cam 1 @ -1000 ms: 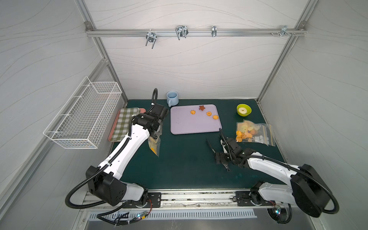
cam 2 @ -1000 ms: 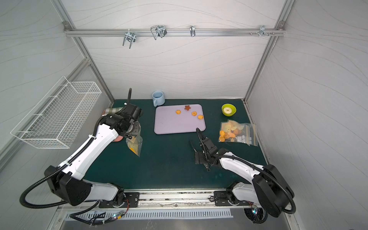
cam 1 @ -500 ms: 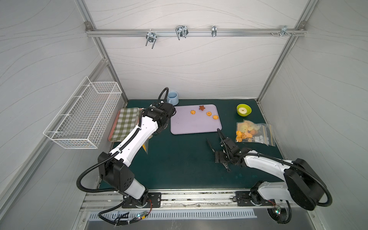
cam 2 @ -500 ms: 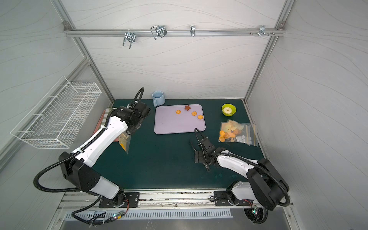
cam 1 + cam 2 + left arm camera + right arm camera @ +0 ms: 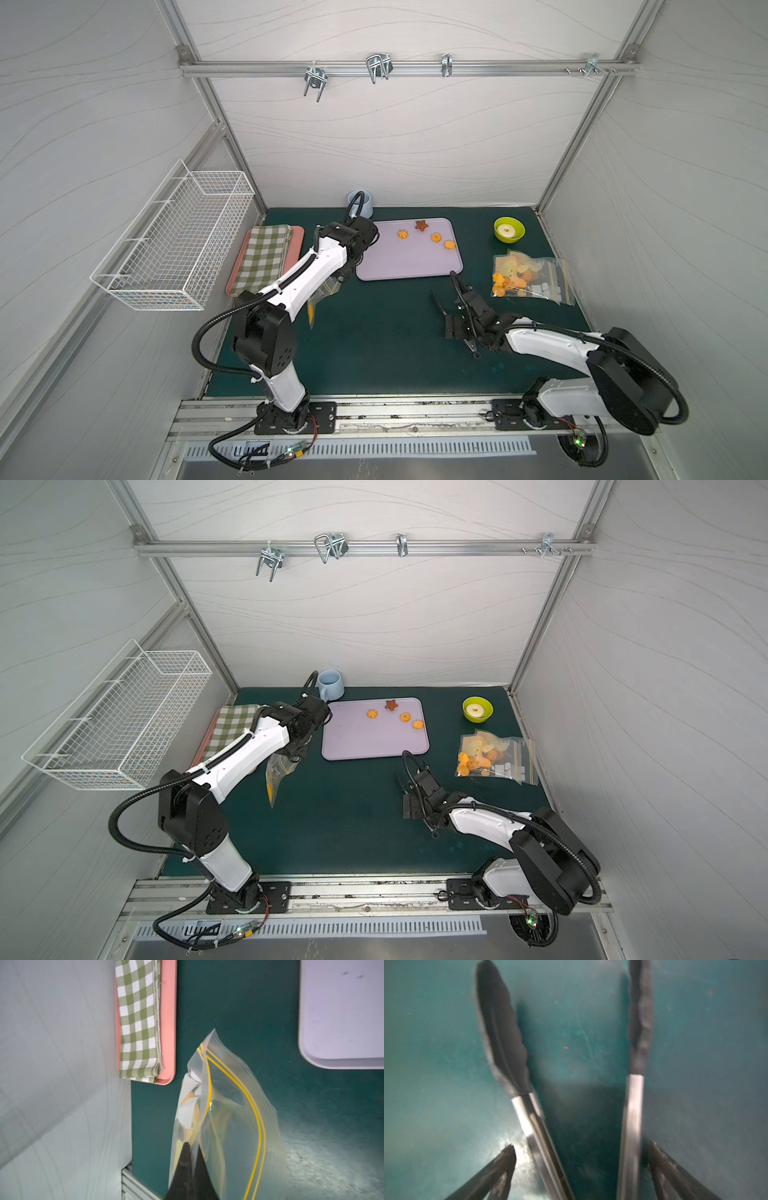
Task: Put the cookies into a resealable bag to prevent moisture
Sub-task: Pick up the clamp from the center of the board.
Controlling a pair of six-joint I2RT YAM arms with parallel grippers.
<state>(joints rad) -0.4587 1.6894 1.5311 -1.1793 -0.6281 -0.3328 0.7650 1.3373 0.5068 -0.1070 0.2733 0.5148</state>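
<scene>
Orange cookies, green-checked cloth, seemingly brown star

Loose cookies four; bags two; trays two; mug, bowl, basket, tongs one each.

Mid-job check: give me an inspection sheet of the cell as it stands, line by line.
Surface: green mat, worn in patches.
Job's things: four cookies on the lilac tray; a resealable bag hangs from the left gripper; a second bag with orange cookies inside lies flat near the right arm.
Clutter: blue mug; green bowl; check cloth on a pink tray.
Grippers: left gripper shut on the resealable bag; right gripper open around tongs, tips apart, nothing between them.
Cables: black conduit loops beside each arm.
Surroundings: wire basket on the wall; hook rail overhead.
</scene>
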